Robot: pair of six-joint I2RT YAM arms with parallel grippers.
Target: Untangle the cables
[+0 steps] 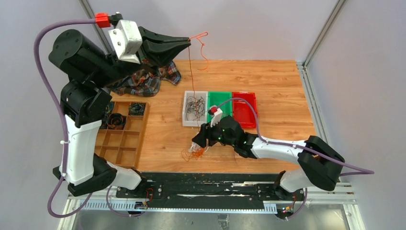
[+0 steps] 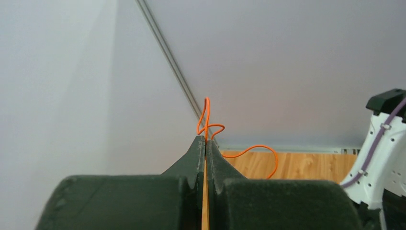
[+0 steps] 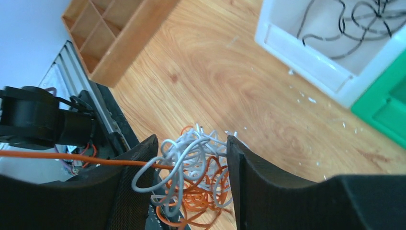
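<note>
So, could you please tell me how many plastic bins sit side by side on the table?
3, in a row at mid-table: the white bin on the left, the green bin in the middle, the red bin on the right.

The raised left arm is hiding part of the plaid cloth point(image 1: 146, 81), and the black right gripper's fingers point(image 3: 261, 191) are covering the white-and-orange wire tangle's point(image 3: 191, 177) sides.

Light varnished wood with visible grain on the tabletop point(image 1: 268, 86), faintly glossy; plain matt wood on the divided organizer point(image 1: 125, 139) at lower left. Smooth shiny plastic in the white tray point(image 1: 187, 115), green tray point(image 1: 221, 98) and red tray point(image 1: 245, 111); soft plaid cloth point(image 1: 143, 82) at upper left. Thin, smooth plastic-coated cables point(image 3: 191, 177) in white and orange; matt black, finely textured right pincer point(image 3: 191, 184).
</note>
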